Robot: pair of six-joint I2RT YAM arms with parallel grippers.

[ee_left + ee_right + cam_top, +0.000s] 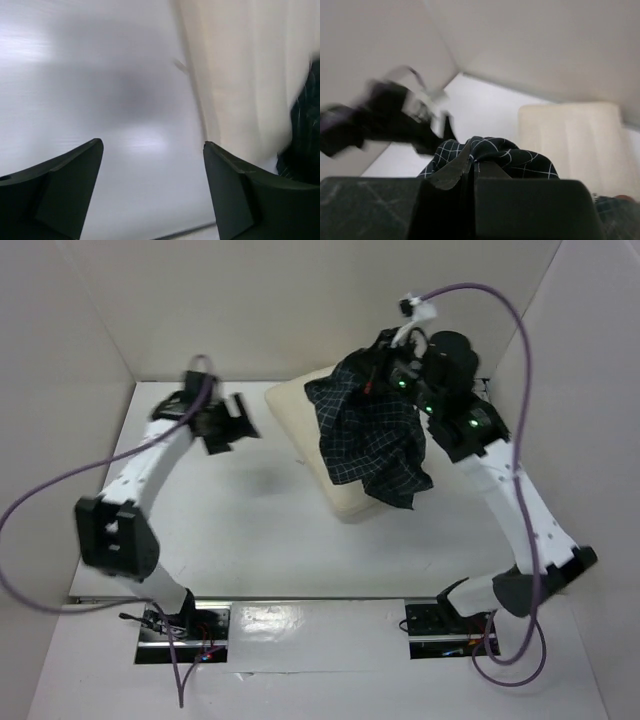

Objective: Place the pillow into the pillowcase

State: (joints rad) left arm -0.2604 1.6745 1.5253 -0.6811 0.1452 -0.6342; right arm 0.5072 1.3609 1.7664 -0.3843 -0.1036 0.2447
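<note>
The cream-white pillow (300,418) lies at the back middle of the table, its right part covered by the dark grid-checked pillowcase (370,435). My right gripper (385,368) is shut on a bunched edge of the pillowcase (490,152) and holds it up above the pillow (575,140); the cloth hangs down over the cushion. My left gripper (228,422) hovers open above the table left of the pillow, nothing between its fingers (75,190). In the left wrist view the pillow (240,75) fills the right side, with a strip of pillowcase (307,135) at the far right.
White walls enclose the table (250,530) at the back and both sides. A purple cable (480,300) arcs over the right arm and another (40,490) loops off the left arm. Arm bases sit at the near edge.
</note>
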